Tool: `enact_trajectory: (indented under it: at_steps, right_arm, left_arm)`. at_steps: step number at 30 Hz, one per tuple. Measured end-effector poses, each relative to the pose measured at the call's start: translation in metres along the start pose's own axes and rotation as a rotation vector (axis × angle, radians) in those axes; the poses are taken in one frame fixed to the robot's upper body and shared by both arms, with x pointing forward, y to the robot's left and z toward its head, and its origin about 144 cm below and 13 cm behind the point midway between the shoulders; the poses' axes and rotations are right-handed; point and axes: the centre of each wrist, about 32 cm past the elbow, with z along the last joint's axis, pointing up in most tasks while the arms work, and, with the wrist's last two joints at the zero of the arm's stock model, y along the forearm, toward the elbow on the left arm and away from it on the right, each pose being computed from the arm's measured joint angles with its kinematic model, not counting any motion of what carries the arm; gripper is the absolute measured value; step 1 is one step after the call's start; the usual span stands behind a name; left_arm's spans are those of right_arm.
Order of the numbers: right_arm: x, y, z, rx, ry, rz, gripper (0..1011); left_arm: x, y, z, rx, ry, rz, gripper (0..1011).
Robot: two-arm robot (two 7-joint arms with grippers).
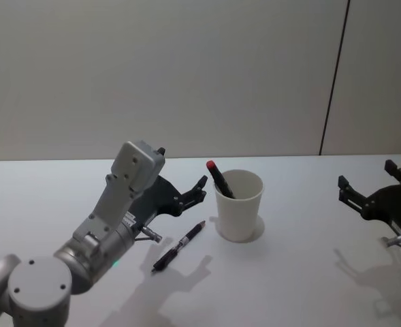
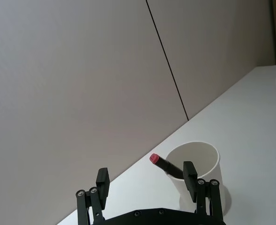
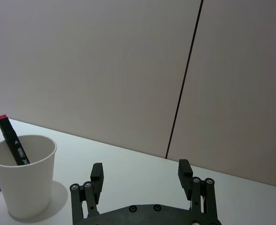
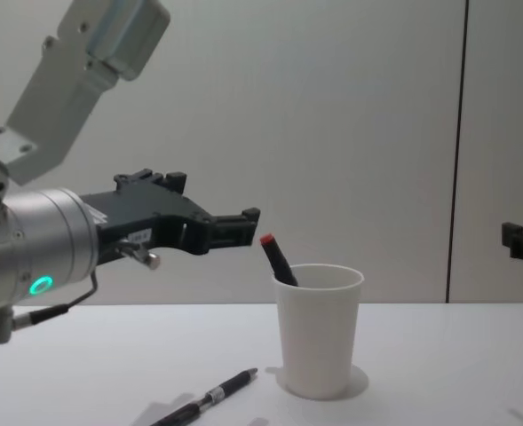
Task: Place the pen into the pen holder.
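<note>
A black pen (image 1: 180, 246) lies flat on the white table, just left of the pen holder (image 1: 239, 206), a white paper cup. A black marker with a red cap (image 1: 219, 178) stands tilted inside the cup. My left gripper (image 1: 181, 167) hovers open above the table, up and to the left of the pen, holding nothing. In the left wrist view its right finger partly covers the cup (image 2: 201, 161). My right gripper (image 1: 365, 174) stays open and empty at the far right. From the chest view, the pen (image 4: 208, 398) rests in front of the cup (image 4: 319, 342).
The white table (image 1: 302, 272) runs back to a plain grey wall with one dark vertical seam (image 1: 333, 82). There is bare surface in front of the cup and between it and the right gripper.
</note>
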Motion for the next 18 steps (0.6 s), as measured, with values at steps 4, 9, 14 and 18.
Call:
enact_trajectory:
  at_steps: [4, 9, 14, 18]
  right_arm:
    - [0.0, 0.0, 0.0, 0.0, 0.0, 0.0, 1002]
    - [0.0, 0.0, 0.0, 0.0, 0.0, 0.0, 1002]
    - [0.0, 0.0, 0.0, 0.0, 0.0, 0.0, 1002]
    - [0.0, 0.0, 0.0, 0.0, 0.0, 0.0, 1002]
  left_arm:
    - [0.007, 0.001, 0.002, 0.019, 0.0, -0.016, 1004]
    - [0.016, 0.003, 0.004, 0.054, 0.01, -0.039, 1004]
    - [0.023, 0.004, 0.006, 0.084, 0.024, -0.06, 1004]
    - [0.029, 0.004, 0.007, 0.106, 0.038, -0.077, 1004]
